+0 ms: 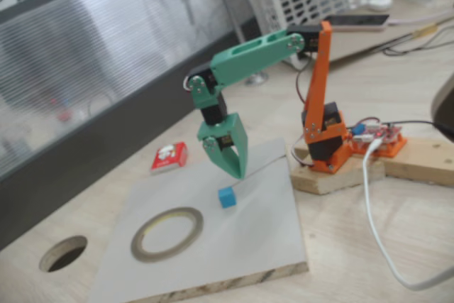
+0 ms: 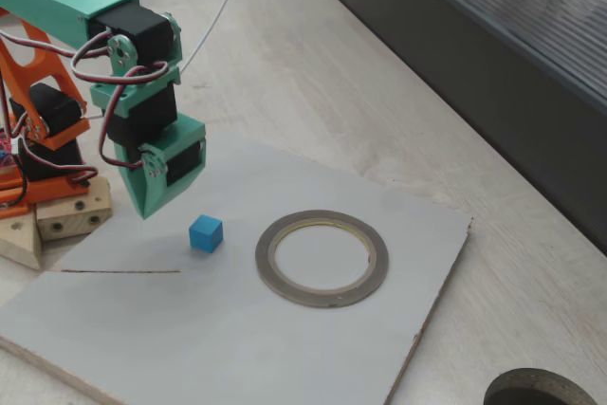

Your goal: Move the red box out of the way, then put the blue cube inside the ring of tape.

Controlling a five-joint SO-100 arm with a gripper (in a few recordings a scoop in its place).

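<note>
1. Although the green gripper [image 1: 228, 155] is seen in both fixed views, its jaws are pressed together into one narrow wedge with nothing held between them; the same gripper [image 2: 152, 198] is pointed downward and is held off the surface.
2. The blue cube [image 1: 226, 197] is taken as the landmark: the gripper tip is seen just above and just beside it, apart from it, on the side toward the arm's base.
3. The cube [image 2: 206, 233] is seen resting flat on the grey board [image 2: 237, 339], free of any contact with the fingers.
4. The ring of tape [image 2: 322, 258] is laid flat on the same board near the cube, on the side away from the gripper; a strip of bare board is left between the two, and the ring's wide opening is seen with only board inside it.
5. In a fixed view the ring [image 1: 167, 233] is found below and to the left of the cube.
6. The red box [image 1: 169, 156] is seen well apart from the cube, off the board, lying on the pale wooden table [image 1: 397, 232] beyond the board's far left edge.
7. The orange base [image 1: 328, 140] of the arm is mounted on a wooden block [image 1: 333, 175] to the right of the cube, beside the board.
8. A round dark hole [image 1: 63, 252] in the table is seen far left of the cube, past the ring.
</note>
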